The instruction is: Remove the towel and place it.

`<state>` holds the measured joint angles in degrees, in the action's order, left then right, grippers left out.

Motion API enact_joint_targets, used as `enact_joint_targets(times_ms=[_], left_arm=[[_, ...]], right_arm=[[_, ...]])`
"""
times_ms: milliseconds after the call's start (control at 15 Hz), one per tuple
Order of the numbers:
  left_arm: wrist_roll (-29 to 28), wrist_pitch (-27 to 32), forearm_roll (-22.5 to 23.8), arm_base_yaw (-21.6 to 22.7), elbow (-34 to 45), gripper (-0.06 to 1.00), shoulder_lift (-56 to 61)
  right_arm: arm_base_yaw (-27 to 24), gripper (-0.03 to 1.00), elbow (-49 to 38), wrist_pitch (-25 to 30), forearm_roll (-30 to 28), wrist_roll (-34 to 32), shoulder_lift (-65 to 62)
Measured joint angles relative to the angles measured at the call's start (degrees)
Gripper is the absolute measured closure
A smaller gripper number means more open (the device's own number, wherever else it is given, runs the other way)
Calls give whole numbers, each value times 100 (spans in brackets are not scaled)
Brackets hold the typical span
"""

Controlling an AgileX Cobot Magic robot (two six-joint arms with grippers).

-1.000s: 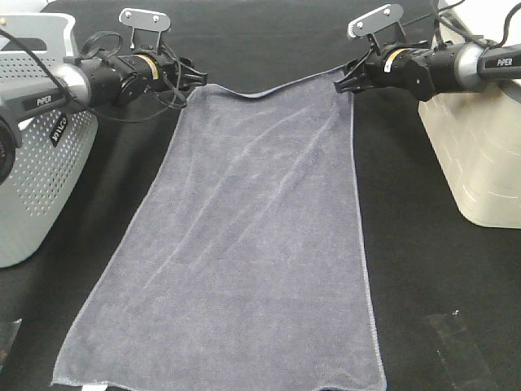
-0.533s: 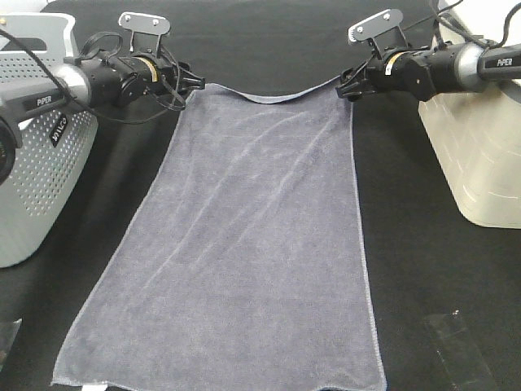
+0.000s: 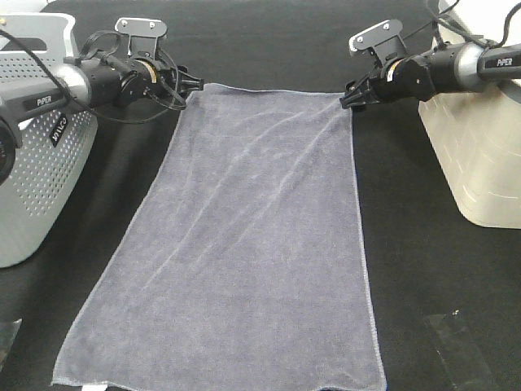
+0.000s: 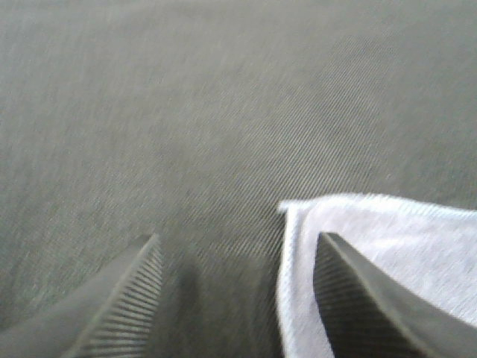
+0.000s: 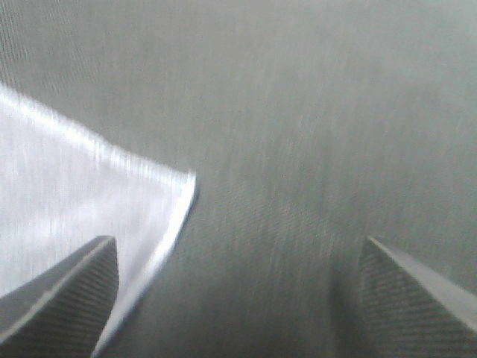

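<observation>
The greyish-lavender towel (image 3: 252,244) lies spread flat on the black table, its long side running from the far edge toward the camera. My left gripper (image 3: 189,84) is open just beyond the towel's far left corner (image 4: 298,212), its fingers (image 4: 350,298) apart with nothing between them. My right gripper (image 3: 350,96) is open at the far right corner (image 5: 182,186), its fingers (image 5: 67,298) wide apart. Neither gripper holds the towel.
A grey perforated basket (image 3: 37,155) stands at the left edge under the left arm. A cream bin (image 3: 480,155) stands at the right edge. Clear tape patches (image 3: 456,346) lie at the front right on the black cloth (image 3: 269,41).
Both grippers have opened and let go of the towel's far corners. The far hem, raised and sagging before, now lies flat and straight on the table.
</observation>
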<state>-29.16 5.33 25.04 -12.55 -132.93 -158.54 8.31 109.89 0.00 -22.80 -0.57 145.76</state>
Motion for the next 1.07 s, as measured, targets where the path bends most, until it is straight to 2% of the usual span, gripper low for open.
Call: enact_joint_targets(times_ms=[533,800,933,1067], left_arm=[[0,218,11,-178,0,36,619],[0,464,52,-201,0,36,1134],[143,819,63,-206,0,36,1518],[607,1581,63,-252,0,36,1988]], right_arm=[[0,15,0,430,183,23,-487],[229,15,0,498,223,23,-951],[441,15,0,808,246,57,-1278],[579,15,0,1329,315,57,-1690]])
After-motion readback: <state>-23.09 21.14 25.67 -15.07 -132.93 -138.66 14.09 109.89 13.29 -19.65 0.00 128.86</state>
